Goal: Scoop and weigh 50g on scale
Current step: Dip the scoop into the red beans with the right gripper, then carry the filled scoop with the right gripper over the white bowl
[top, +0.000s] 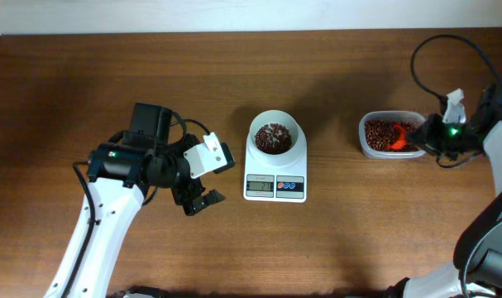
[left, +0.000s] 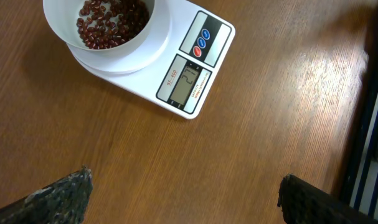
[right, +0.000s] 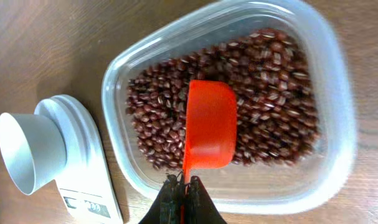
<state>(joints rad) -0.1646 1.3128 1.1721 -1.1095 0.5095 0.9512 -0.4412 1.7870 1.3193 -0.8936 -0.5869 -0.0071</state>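
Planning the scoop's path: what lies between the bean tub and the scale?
Nothing: only bare table separates tub and scale, overhead view.

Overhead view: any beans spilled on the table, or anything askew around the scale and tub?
Nothing stands out. No loose beans show on the table; the scale sits square with its bowl upright, and the red scoop is inside the bean tub, held by the right gripper.

Scale [left: 196, 65], beans [left: 108, 22] in its bowl [left: 159, 28], beyond wide-open pincer [left: 184, 177]
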